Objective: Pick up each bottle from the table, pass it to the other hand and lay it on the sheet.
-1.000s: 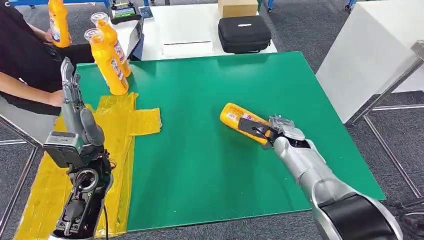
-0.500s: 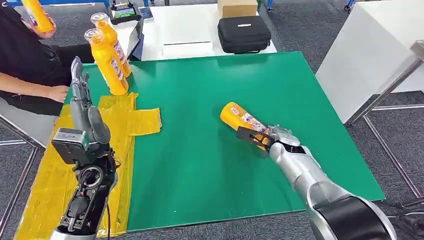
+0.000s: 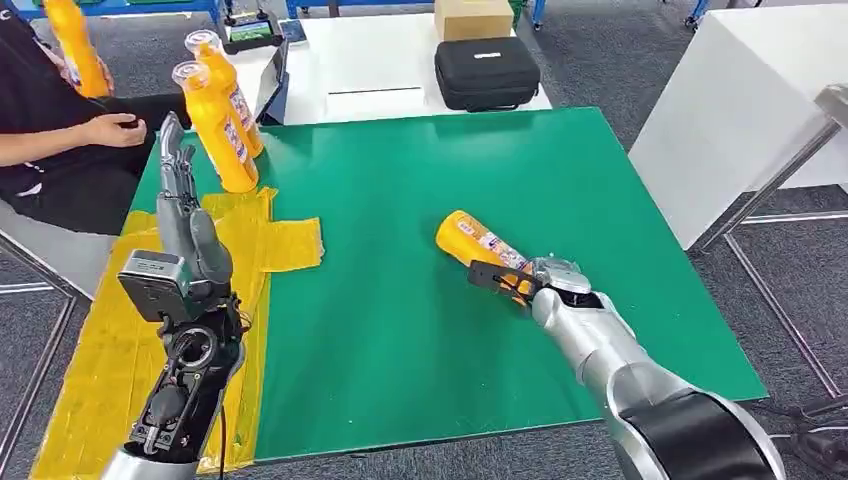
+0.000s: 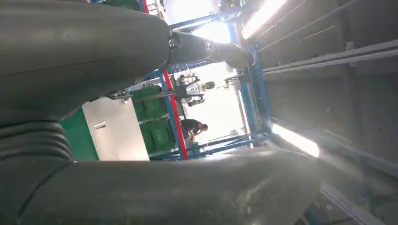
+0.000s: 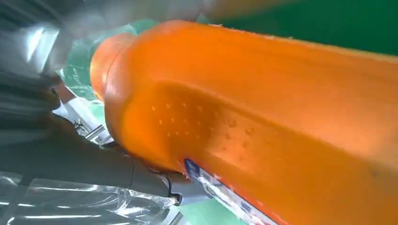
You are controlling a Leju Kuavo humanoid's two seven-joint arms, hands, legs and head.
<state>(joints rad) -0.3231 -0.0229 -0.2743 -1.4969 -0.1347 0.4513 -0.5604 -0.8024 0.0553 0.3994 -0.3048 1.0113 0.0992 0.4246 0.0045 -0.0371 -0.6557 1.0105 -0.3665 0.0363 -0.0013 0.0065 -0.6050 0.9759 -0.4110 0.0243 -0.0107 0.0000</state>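
In the head view you have the right hand [image 3: 520, 280] at lower right of centre, its dark fingers wrapped around the orange bottle [image 3: 478, 243] that is turned on its side, with the green table [image 3: 400, 300] behind it in the frame, base pointing toward the upper left of the frame. Your right wrist view confirms it: the orange bottle [image 5: 263, 117] sits pressed against the hand, label edge showing near the bottom. Whether the bottle is lifted clear of the table or resting on it, you cannot tell.

Your left hand [image 3: 185, 215] stands at left of the frame, raised over the yellow sheet [image 3: 110, 350], fingers straight, close together and pointing up, holding nothing.

Two more orange bottles [image 3: 215, 125] stand upright at upper left, at the top edge of the sheet. A person [image 3: 60, 130] sits at the far upper left, holding another orange bottle [image 3: 75, 45]. A black case [image 3: 487, 70] rests on the white table at upper centre
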